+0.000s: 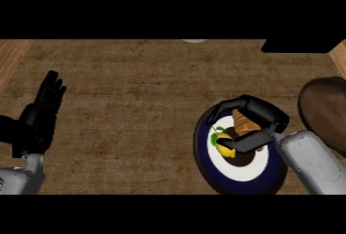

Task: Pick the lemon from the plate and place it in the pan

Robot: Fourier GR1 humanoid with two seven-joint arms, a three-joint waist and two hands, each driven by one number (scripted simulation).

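On the dark-rimmed plate (202,137) at the bench's right, the right hand (260,116) open above the lemon (223,145) (probably light, stiff and waxy-slick, best held across its middle), the pan (324,109) just beyond, the left hand (40,116) resting spread.

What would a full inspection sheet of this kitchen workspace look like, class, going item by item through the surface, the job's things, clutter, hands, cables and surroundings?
Surface: brown mottled counter top, wooden strips at the left and right edges.
Job's things: small yellow lemon on the round dark blue and white plate; dark brown round pan at the right edge, nothing seen in it.
Clutter: an orange-brown item on the plate, partly hidden, kind unclear.
Hands: black right hand over the plate, fingers open at the lemon; black left hand open, resting at the left.
Cables: nothing seen.
Surroundings: black block at the top right.
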